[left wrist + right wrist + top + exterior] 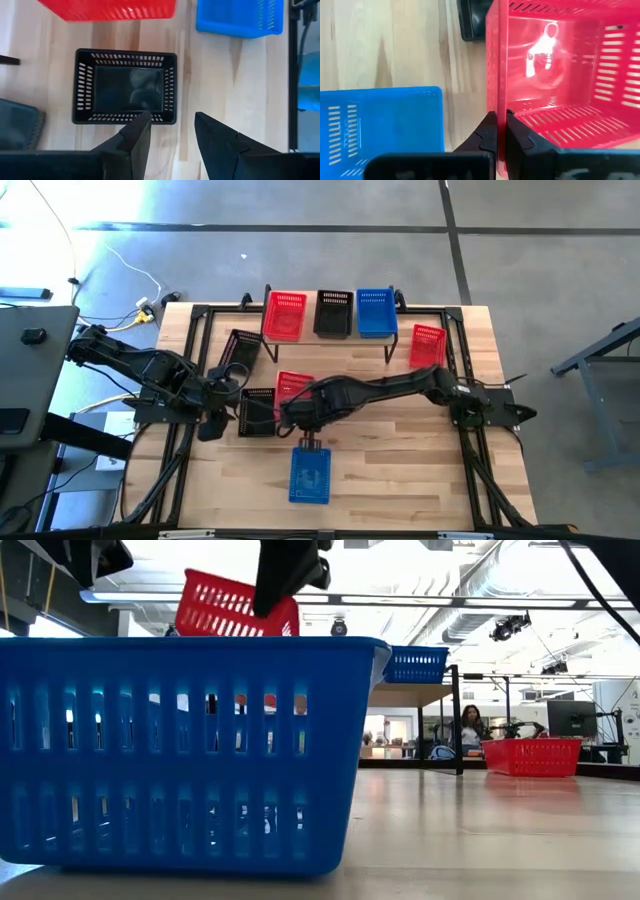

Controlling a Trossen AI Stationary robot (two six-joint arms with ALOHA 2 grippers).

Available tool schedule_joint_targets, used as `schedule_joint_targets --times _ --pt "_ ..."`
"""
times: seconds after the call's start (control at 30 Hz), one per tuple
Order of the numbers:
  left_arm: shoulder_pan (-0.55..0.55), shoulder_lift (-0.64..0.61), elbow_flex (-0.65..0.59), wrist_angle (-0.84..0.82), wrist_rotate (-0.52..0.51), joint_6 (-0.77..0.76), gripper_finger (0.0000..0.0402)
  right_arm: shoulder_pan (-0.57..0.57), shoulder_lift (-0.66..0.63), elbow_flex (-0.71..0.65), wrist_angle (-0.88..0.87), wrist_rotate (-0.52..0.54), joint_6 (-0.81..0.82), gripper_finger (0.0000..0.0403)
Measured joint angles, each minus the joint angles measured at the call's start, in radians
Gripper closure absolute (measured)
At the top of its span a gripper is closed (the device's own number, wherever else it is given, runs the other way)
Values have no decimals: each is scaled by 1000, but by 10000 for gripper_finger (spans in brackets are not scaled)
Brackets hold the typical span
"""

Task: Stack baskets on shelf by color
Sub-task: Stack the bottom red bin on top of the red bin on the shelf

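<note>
Right gripper [297, 412], seen from above, reaches to mid-table and pinches the rim of a red basket [293, 387], while the left gripper [222, 408] hovers beside a black basket [257, 411]. One red, one black and one blue basket already sit on the shelf [392, 342]; another red basket [427, 346] waits off its right end, a tilted black one [241, 349] near its left end, and a blue basket [311, 475] at the table's front.

At table height, the blue basket [190, 750] fills the foreground, and the held red basket [236, 610] hangs tilted above it, clear of the wood.

Left wrist camera: fingers [134, 137] spread apart with nothing between them, poised just short of the black basket's [125, 86] near wall.

Right wrist camera: fingers [487, 134] closed tight on the red basket's [560, 75] thin side wall, one inside, one outside.

These perforated plastic baskets look light and stiff, though the thin wall may flex and the glossy plastic could slip. A pinch over the top rim, mid-way along a wall, seems the surest hold.
</note>
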Motion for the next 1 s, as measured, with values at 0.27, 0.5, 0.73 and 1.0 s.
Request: schedule_joint_targets --times 0.27,0.5,0.73,1.0 --pt "4 0 0 -3 -56 0 259 -31 -17 7 41 26 -105 403" --pt "4 0 0 -4 -92 -14 259 -50 -43 7 67 94 -227 403" --pt "18 0 0 -15 -106 -76 259 -92 -94 7 88 157 -316 403" --pt "48 0 0 -19 -112 -105 259 -190 -117 8 191 213 -383 403"
